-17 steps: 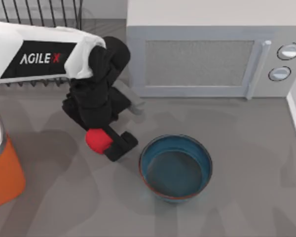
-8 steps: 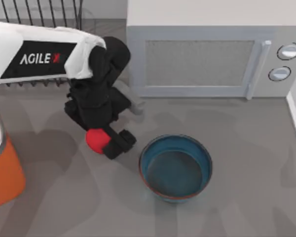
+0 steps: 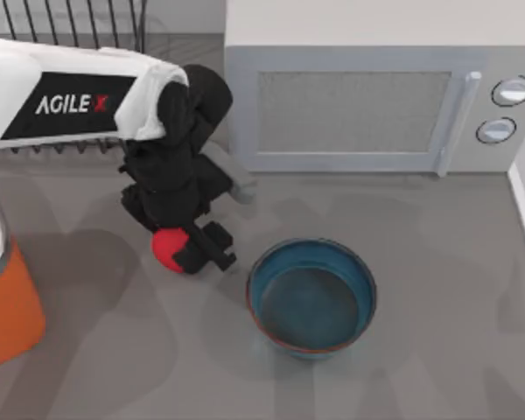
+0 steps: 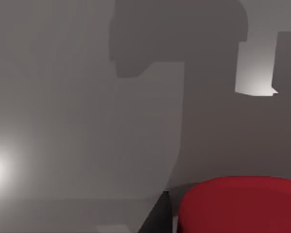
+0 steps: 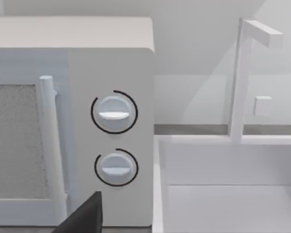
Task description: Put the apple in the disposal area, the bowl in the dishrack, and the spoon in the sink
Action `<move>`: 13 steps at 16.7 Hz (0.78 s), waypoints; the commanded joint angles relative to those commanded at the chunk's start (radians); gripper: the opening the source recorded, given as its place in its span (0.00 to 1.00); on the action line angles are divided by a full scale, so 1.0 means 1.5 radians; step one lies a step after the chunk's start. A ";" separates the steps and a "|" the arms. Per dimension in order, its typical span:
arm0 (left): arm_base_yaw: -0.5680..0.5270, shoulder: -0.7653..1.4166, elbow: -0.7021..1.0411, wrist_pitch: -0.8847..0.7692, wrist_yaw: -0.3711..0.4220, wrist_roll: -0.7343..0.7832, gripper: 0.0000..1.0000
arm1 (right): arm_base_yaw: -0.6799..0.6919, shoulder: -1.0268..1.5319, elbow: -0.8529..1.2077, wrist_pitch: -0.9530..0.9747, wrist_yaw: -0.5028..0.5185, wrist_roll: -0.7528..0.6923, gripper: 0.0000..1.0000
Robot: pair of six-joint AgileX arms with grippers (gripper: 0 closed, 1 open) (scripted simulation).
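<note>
Your apple (image 3: 164, 248) sits left of centre on the grey table (image 3: 437, 306), partly under the black fingers of your left gripper (image 3: 185, 249). The fingers close on it from either side, so the fruit is clamped between them. In the left wrist view the apple (image 4: 240, 204) fills the lower corner as a red mass, with one dark fingertip (image 4: 157, 218) beside it and the bare tabletop (image 4: 63, 121) beyond.

Just to the right of the gripper, and apart from it, you see the bowl (image 3: 311, 297), teal with a reddish rim, standing upright on the table. The disposal area (image 3: 4, 306) is the orange container at the table's left edge, well apart from the apple. The dishrack (image 3: 70, 26) shows as black wires at the back left, partly behind your white left arm.

A microwave (image 3: 367, 105) stands at the back, right of the rack. Your right wrist view faces its two dials (image 5: 114, 112), with the white sink (image 5: 228, 194) and its tap (image 5: 242, 77) beside it. You cannot tell how the right gripper's fingers stand.
</note>
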 joint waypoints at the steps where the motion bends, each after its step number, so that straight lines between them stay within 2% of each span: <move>1: 0.000 0.000 0.000 0.000 0.000 0.000 0.00 | 0.000 0.000 0.000 0.000 0.000 0.000 1.00; 9: 0.001 -0.014 0.014 -0.016 0.002 -0.002 0.00 | 0.000 0.000 0.000 0.000 0.000 0.000 1.00; 13: 0.002 -0.040 0.086 -0.122 0.001 -0.004 0.00 | 0.000 0.000 0.000 0.000 0.000 0.000 1.00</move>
